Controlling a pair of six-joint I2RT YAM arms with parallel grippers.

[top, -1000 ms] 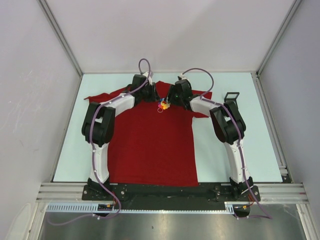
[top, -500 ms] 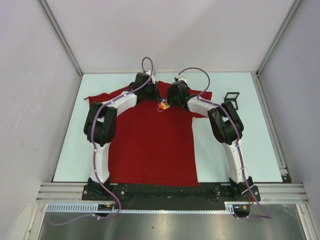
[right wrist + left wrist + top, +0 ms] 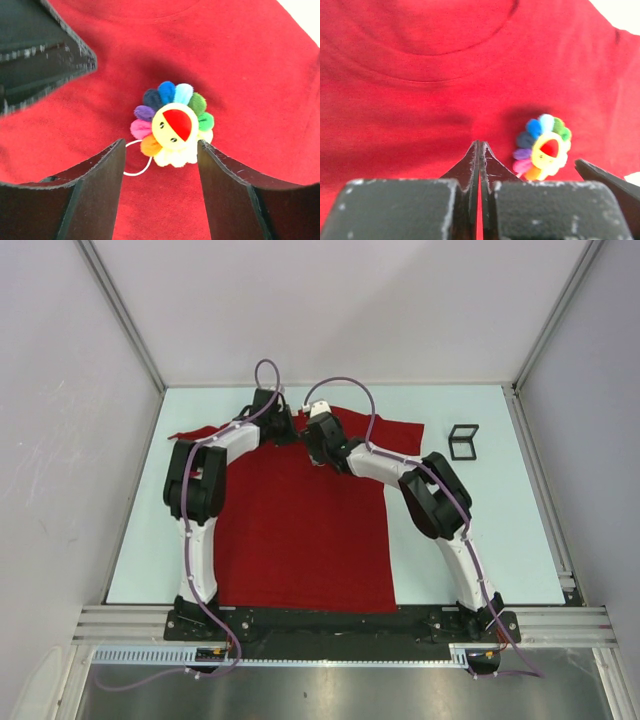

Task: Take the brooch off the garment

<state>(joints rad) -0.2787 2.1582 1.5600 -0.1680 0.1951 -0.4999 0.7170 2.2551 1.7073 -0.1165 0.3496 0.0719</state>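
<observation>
Brooch (image 3: pixel 172 127) lies flat, face up, on the garment (image 3: pixel 300 530) chest just below the neckline, upper middle of the top view, under the arms there. Roughly round, no clear long axis. In the right wrist frame the coloured petals fan toward the top and the cream ones toward the bottom.
Right gripper (image 3: pixel 161 144): jaws wide open, one either side of it, not gripping.
Left gripper (image 3: pixel 480 145): jaws closed tip to tip just left of it; cannot tell if cloth is pinched.
Garment is spread on a pale blue desk (image 3: pixel 480 530), small black frame (image 3: pixel 463 440) at upper right, white walls (image 3: pixel 340 310) around.
</observation>
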